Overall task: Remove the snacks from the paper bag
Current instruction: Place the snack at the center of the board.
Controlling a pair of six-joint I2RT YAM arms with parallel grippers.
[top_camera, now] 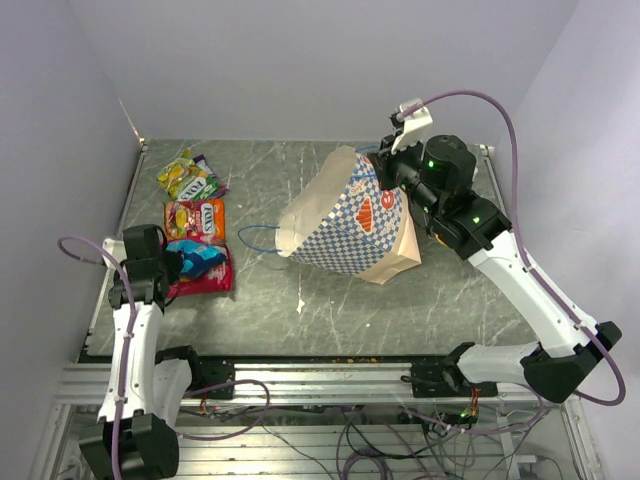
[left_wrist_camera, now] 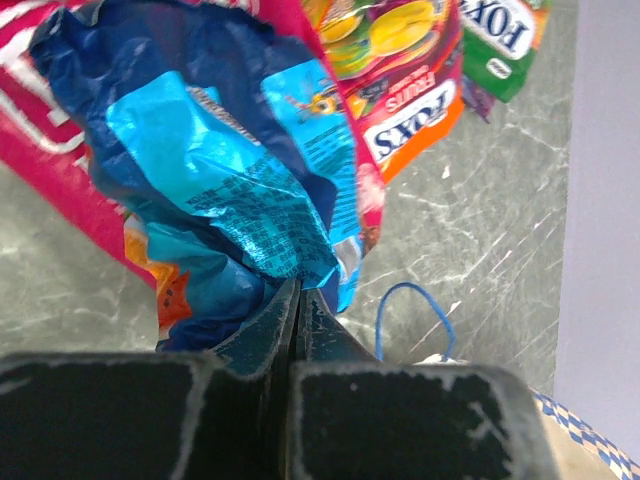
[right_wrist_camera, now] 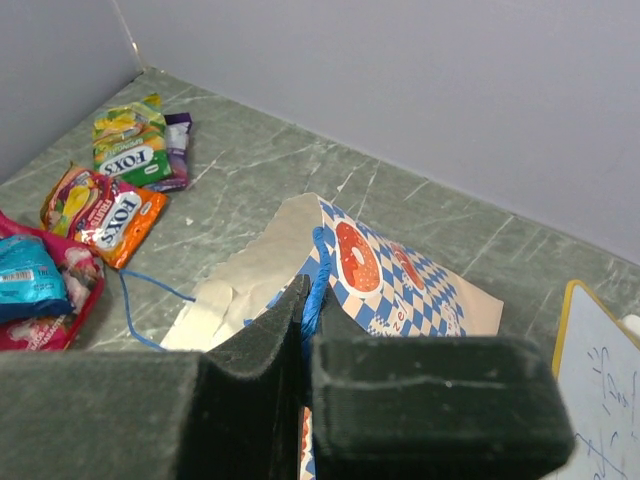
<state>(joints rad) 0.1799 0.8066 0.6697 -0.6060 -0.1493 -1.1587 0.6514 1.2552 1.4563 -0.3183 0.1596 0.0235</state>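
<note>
The blue-and-white checkered paper bag [top_camera: 350,220] lies tilted mid-table, its cream mouth facing left. My right gripper [right_wrist_camera: 312,300] is shut on the bag's blue string handle [right_wrist_camera: 320,270] at its raised far end. The other handle loop [top_camera: 255,240] trails on the table. My left gripper [left_wrist_camera: 298,292] is shut on a crumpled blue snack packet [left_wrist_camera: 220,170], low over a pink packet [top_camera: 208,278] at the left. Beyond them lie an orange packet [top_camera: 195,220], a yellow-green one [top_camera: 180,176] and a purple one [top_camera: 207,170]. The bag's inside is hidden.
Grey walls close the table at the back, left and right. A white board with a tan edge [right_wrist_camera: 600,380] lies at the right, beside the bag. A small pale scrap [top_camera: 300,303] sits near the front. The aluminium rail [top_camera: 320,375] runs along the near edge.
</note>
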